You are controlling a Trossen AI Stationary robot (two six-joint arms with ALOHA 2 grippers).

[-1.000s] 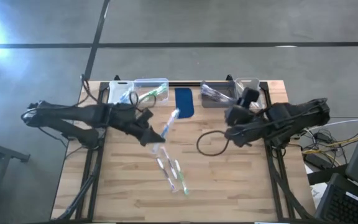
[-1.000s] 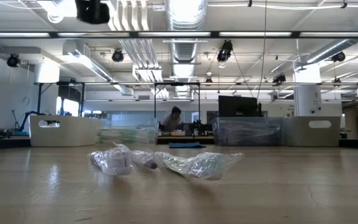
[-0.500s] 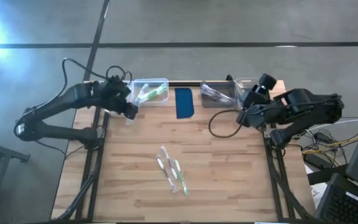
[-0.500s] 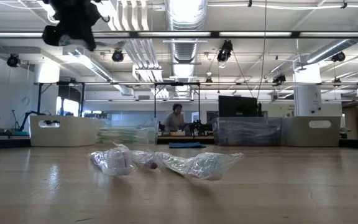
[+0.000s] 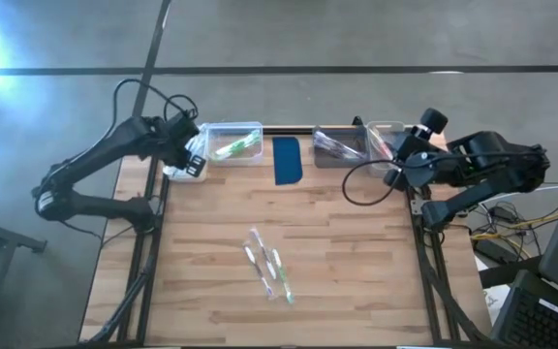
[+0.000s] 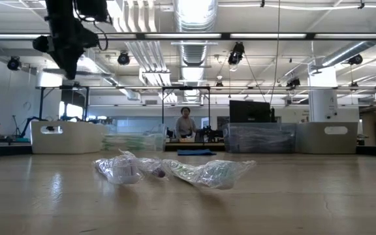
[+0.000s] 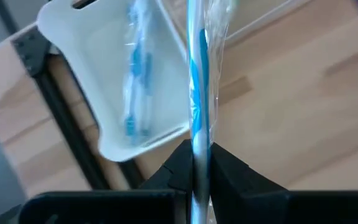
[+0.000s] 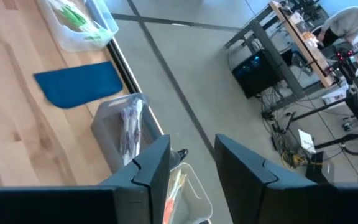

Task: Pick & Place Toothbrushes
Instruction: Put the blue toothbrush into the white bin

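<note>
**A:** so where's everything sitting, left to right?

**B:** far left corner at the back of the table (image 5: pixel 356 281), the left hand (image 5: pixel 193 161) is up over a white bin (image 7: pixel 114 74). Its fingers are pinched together on a wrapped toothbrush with blue on it (image 7: pixel 197 93), which sticks straight out from between them. That bin already has another blue toothbrush (image 7: pixel 137 81) lying in it.

**A:** and next to that?

**B:** a clear bin (image 5: pixel 232 143) with green ones, then a dark blue pad (image 5: pixel 287 160), then a grey bin (image 5: pixel 337 147) with clear-wrapped ones, and a last bin (image 5: pixel 384 139) at the back right with a red-orange one (image 8: pixel 173 186).

**A:** right hand?

**B:** right hand (image 5: pixel 402 163) hangs over that back right corner, fingers apart, nothing between them.

**A:** anything left in the middle?

**B:** yeah, a small loose bunch of wrapped toothbrushes (image 5: pixel 267 266) in the middle of the table, well apart from both hands.
</note>
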